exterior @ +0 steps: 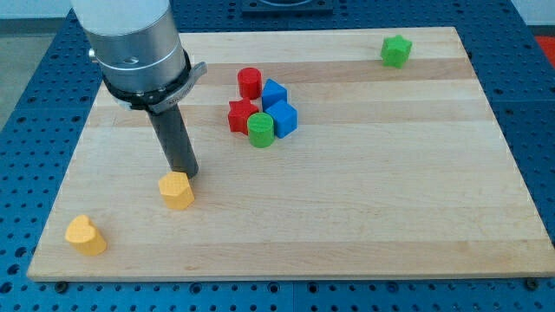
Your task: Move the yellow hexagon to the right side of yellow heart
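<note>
On the board (364, 217): two yellow, two red, two blue, two green blocks; no jaws, my tip (185, 174) touching the yellow hexagon (177, 191).

Arm enters from the view's top left: wide grey cylindrical body, black collar ring below it. Straight dark rod drops from the collar, leaning slightly toward the view's right. my tip (186, 174) sits low, at the bench surface.

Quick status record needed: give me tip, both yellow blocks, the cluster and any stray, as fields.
tip: my tip just behind the yellow hexagon, touching or nearly
yellow heart: near the view's bottom left, apart from the hexagon
hexagon vs heart: up and to the view's right
cluster: red cylinder, red star, two blue blocks, green cylinder
stray: green block, top right
</note>
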